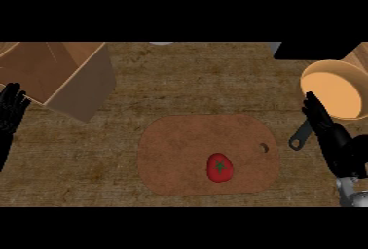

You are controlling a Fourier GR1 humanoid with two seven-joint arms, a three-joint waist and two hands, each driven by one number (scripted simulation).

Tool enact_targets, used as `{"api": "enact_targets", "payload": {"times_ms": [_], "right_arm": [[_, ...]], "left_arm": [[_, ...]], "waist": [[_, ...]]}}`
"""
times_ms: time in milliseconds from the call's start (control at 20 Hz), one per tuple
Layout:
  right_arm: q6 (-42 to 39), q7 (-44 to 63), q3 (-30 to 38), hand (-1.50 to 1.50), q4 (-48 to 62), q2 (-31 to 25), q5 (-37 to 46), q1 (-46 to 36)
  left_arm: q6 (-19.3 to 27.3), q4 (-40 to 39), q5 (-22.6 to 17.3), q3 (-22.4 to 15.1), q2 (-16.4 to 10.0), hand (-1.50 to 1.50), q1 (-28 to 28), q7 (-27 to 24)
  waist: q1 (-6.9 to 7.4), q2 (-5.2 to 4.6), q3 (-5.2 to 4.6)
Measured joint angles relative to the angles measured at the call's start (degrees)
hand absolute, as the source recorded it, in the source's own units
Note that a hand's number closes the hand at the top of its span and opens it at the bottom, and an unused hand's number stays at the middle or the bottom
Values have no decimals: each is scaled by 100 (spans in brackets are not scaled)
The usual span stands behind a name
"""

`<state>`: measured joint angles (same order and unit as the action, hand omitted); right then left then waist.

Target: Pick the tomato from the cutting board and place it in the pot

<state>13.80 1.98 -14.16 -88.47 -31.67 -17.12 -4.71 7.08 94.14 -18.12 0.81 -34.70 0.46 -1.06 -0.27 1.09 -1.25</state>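
Observation:
A red tomato [220, 168] with a green stem lies on the brown cutting board [179, 151], toward its lower right. The orange pot [338, 87] stands at the right, its dark handle [300, 136] pointing down-left toward the board. My right hand [338, 143] is open with fingers straight, held up just right of the board and over the pot's handle, apart from the tomato. At the left edge my left hand [10, 112] rests open, fingers up.
A large brown cardboard box [64, 78] occupies the upper left, next to my left hand. A dark object [316, 51] sits behind the pot at the top right. A pale round thing [161, 43] peeks in at the top edge.

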Motion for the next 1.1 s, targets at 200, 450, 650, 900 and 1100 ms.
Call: {"api": "enact_targets", "payload": {"times_ms": [200,450,650,900,1100], "right_arm": [[-468,-470,153,150,276,103,-82,-522],[-646,-1194,-64,-150,709,-128,794,-1341],[-605,-2455,-23,-150,1422,372,971,-1358],[-1136,-3222,100,-150,1359,319,973,-1317],[-1692,-2763,26,-150,840,-98,1020,-1352]], "left_arm": [[215,72,18,-26,279,0,-254,141],[525,36,-20,-153,644,0,-706,418],[876,190,89,-343,932,0,-867,815],[963,154,197,-279,1060,0,-953,920],[1040,166,327,-306,1194,0,-953,935]], "waist": [[60,-76,96],[155,-123,112],[130,-128,142],[59,-95,152],[14,-70,152]]}}
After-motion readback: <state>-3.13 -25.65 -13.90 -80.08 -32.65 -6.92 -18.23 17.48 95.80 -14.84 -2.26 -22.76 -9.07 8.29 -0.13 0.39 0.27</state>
